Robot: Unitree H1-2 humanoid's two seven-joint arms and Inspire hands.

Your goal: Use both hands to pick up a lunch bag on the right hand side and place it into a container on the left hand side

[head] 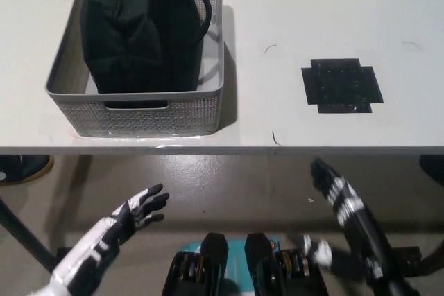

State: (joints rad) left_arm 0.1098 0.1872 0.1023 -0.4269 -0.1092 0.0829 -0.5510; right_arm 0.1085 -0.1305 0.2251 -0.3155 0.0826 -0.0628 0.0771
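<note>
Black fabric marks the soft lunch bag (142, 29), which stands upright inside the grey perforated plastic container (159, 112) on the left part of the white bench (277, 19), its looped carry handle (199, 6) leaning toward the container's right wall. To the right on the bench top lies a black cross-shaped tape patch (341, 85), well apart from the container. Both robot hands are below the bench's front edge, over the grey concrete floor (229, 185). The white left hand (136, 211) is at the lower left, its dark-tipped fingers spread apart and holding nothing. The black right hand (336, 195) is at the lower right, fingers extended and apart, likewise grasping nothing.
</note>
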